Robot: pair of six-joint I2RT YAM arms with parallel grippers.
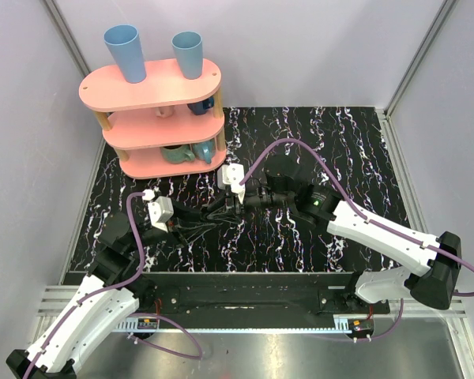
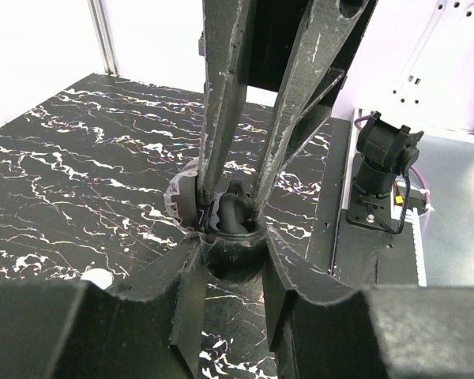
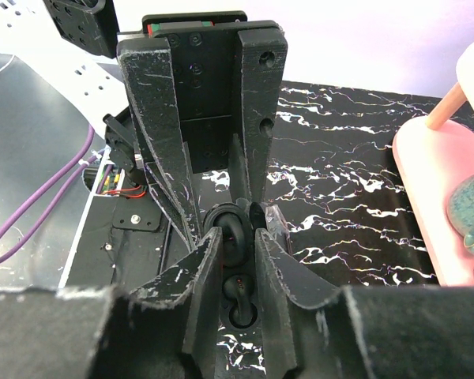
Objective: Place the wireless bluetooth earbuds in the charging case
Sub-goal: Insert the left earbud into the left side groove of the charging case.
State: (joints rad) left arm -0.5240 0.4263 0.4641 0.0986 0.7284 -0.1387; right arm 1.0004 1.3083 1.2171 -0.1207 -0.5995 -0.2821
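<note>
The charging case (image 2: 235, 257) looks black here, a small round shell held up above the marbled tabletop with its lid (image 3: 235, 225) up. My left gripper (image 2: 231, 237) is shut on its sides. From the opposite side my right gripper (image 3: 235, 241) hangs over the case with a narrow gap between its jaws. Below that gap a dark earbud (image 3: 243, 290) with a tiny red light sits in the case's well. In the top view both grippers, left (image 1: 220, 213) and right (image 1: 231, 205), meet at mid-table and hide the case. A small white rounded patch (image 2: 99, 278) lies beside my left finger; I cannot tell what it is.
A pink three-tier shelf (image 1: 150, 87) stands at the back left, with two blue cups (image 1: 125, 51) on top and mugs on the lower tiers. Its edge (image 3: 434, 181) lies right of my right gripper. A metal rail (image 1: 245, 324) runs along the near edge.
</note>
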